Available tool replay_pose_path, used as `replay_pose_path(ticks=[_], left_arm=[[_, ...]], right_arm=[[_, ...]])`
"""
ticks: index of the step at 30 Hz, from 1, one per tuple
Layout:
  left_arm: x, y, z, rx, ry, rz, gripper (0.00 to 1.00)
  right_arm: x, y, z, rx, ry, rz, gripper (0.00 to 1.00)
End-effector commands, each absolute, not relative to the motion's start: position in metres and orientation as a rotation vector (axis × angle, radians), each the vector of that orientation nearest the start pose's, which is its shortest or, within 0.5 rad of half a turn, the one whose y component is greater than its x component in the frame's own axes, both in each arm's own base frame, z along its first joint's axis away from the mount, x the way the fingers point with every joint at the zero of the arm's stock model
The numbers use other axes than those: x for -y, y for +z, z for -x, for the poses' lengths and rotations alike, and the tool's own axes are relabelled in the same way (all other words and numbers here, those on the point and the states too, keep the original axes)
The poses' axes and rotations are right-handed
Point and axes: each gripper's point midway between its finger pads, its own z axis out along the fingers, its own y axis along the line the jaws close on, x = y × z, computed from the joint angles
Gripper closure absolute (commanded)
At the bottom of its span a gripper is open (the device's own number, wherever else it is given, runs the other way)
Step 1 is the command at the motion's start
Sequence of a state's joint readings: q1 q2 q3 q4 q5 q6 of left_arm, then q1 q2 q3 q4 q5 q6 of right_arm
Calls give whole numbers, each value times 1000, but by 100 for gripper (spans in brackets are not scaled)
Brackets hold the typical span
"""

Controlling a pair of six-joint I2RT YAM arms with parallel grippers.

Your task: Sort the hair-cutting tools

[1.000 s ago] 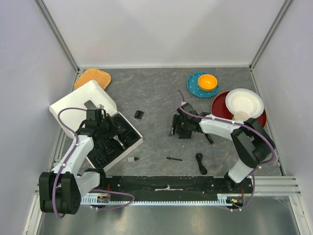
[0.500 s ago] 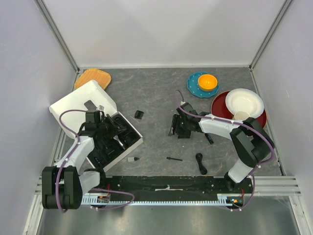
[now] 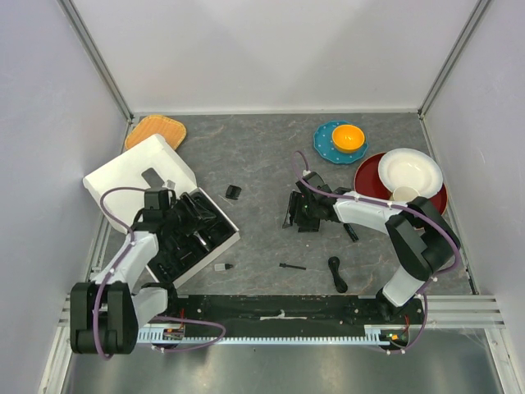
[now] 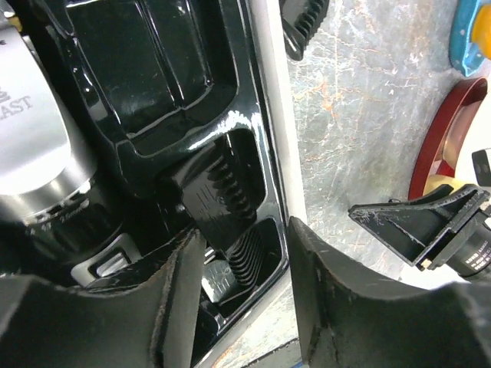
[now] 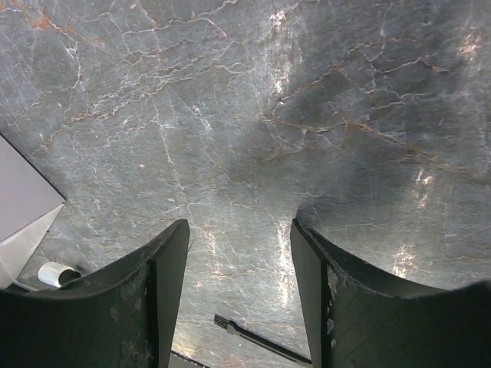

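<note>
- Loose comb guard (image 3: pixel 234 192) lies on the table (image 3: pixel 262 156) just off the far-right side of the white box (image 3: pixel 123 168), close to it but not touching.
- Left gripper (image 3: pixel 187 217) hangs inside the box over the black tray (image 4: pixel 176 54), jaws about half apart and holding nothing.
- 1 seated comb guard (image 4: pixel 222 201) rests in a tray slot ahead of its fingertips, untouched. The clipper (image 4: pixel 38 138) sits in the slot beside it.
- From that gripper the loose comb guard lies outward, across the box's right wall, so I judge the left arm the nearer one.
- Right gripper (image 3: pixel 291 213) is well to the right of the box, jaws wide and empty over bare table.
- Thin brush (image 3: pixel 292 267) lies off the box's near-right corner, its long axis running left to right. It is on the near side of the right gripper, so that arm looks better placed for it.
</note>
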State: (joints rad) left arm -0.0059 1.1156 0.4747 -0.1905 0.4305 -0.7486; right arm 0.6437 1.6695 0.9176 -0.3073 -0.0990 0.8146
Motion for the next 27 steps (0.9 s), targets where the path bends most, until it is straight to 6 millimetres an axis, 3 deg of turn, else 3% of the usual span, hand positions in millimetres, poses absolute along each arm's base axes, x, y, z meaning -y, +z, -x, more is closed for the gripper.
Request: replay_pose_path(ticks=[1, 8, 19, 27], left_arm=[[91, 82, -257, -2345, -788, 689, 44], [85, 96, -256, -2333, -733, 668, 42], [87, 110, -264, -2290, -762, 637, 71], [88, 98, -272, -2320, -763, 649, 76]], right_arm=[[-246, -2, -246, -2853, 503, -180, 37], [-247, -2, -247, -2848, 509, -176, 37], [-243, -3, -244, -2850, 495, -175, 37], [-242, -7, -243, -2856, 481, -173, 37]])
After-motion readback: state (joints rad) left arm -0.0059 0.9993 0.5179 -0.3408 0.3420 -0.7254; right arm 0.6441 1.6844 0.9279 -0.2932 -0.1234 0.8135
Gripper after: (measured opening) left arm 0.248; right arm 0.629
